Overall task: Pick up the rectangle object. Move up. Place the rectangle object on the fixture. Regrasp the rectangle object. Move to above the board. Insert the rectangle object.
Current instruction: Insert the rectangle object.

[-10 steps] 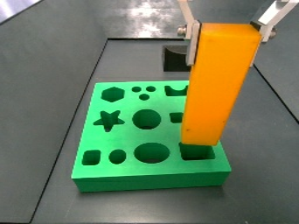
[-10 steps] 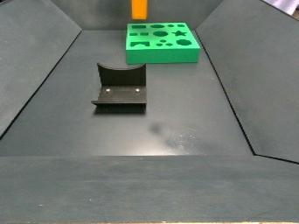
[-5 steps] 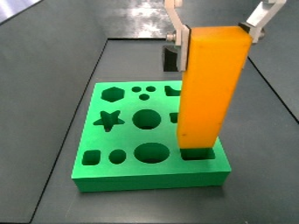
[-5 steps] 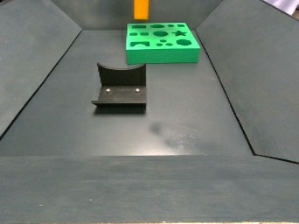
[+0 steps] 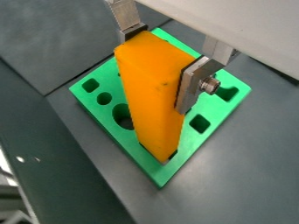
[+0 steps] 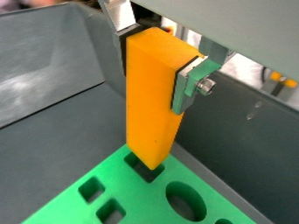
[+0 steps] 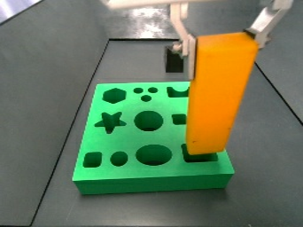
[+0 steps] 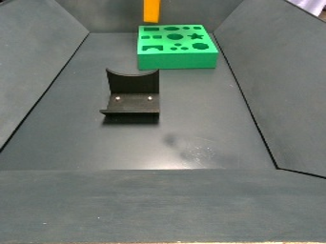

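— Over the far end of the dark floor (image 8: 178,143), what do we have, largest thing first?

— We see the board (image 7: 124,133), green and flat, with the rectangle object (image 7: 219,93) held upright just above it, its lower end hovering over the rectangular hole at the board's near corner in a side view. The fixture (image 8: 130,95) stands well apart, unused now.

— So which step do we judge this to be?

— The insertion, we think (the block is still above the hole, not yet seated). Next we would press straight down, keeping it vertical, then let go.

— And the gripper?

— The gripper (image 5: 163,61) hangs above the board, pointing down, its silver fingers (image 6: 191,83) clamped on the rectangle object's upper end, one plate on each opposite face in both wrist views.
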Tool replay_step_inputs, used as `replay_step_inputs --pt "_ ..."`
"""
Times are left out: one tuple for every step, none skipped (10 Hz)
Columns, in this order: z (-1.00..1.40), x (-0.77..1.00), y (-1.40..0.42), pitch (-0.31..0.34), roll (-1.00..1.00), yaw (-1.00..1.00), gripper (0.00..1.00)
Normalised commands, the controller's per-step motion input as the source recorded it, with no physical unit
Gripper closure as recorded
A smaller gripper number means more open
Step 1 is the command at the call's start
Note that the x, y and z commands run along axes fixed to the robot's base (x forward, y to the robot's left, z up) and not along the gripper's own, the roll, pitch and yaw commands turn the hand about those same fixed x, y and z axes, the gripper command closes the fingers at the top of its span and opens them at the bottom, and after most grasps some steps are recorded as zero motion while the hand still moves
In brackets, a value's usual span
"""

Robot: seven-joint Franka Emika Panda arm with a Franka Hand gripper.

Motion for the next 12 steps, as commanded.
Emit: replay_step_inputs --pt "0.0 0.03 -0.04 0.0 0.06 0.23 1.0" --pt "0.0 0.01 -0.02 0.0 0.0 0.0 1.0" --pt "-0.07 0.13 -0.09 0.0 0.02 0.0 1.0" --pt "-0.11 0.13 -0.05 0.0 0.05 -0.02 1.0" --pt "-0.16 0.08 -0.03 0.0 0.08 -0.05 1.0" --pt "-0.17 0.06 -0.03 0.0 0.08 -0.05 1.0" --pt "-0.17 0.04 0.0 0.0 0.07 -0.01 1.0" --pt "-0.17 0.01 0.0 0.0 0.08 0.0 1.0" --pt "-0.17 0.02 0.0 0.0 0.08 0.0 1.0" --pt "-0.17 0.01 0.0 0.0 0.09 0.0 1.0" --pt "-0.14 0.01 -0.02 0.0 0.08 0.0 1.0" --pt "-0.12 0.03 -0.05 0.0 0.05 0.0 1.0"
